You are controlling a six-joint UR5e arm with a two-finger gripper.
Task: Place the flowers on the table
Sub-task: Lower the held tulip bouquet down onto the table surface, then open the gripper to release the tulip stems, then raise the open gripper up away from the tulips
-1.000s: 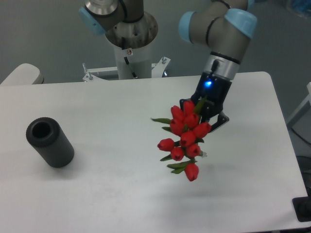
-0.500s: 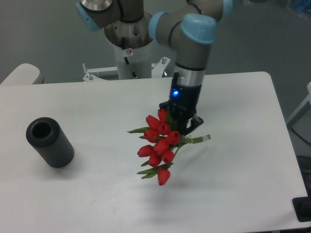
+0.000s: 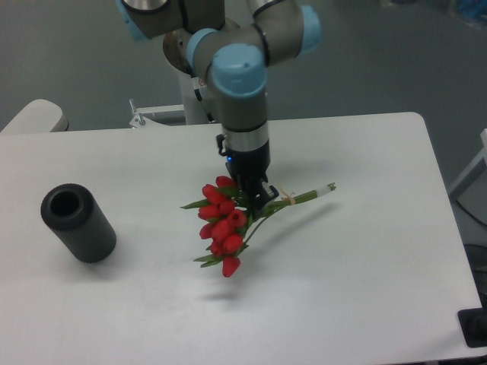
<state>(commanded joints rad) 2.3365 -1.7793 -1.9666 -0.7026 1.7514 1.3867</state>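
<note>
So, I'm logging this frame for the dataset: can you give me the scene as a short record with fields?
gripper: gripper shut on the flowers, pointing down
flowers: flowers, red heads lower left, stems running right
flowers contact: they do not touch the table
table: table, white
other object: dark grey cylinder at left, apart from the flowers

A: What colours are on the flowers [image 3: 222, 220]?
B: Red tulip heads, green leaves, long green stems with a pale tie round them.
A: And the table [image 3: 365, 258]?
B: Plain white, matte, no pattern.
A: The gripper [image 3: 254, 193]?
B: Black, below a silver wrist with light blue caps.
A: That cylinder [image 3: 77, 223]?
B: Dark grey all over.
</note>
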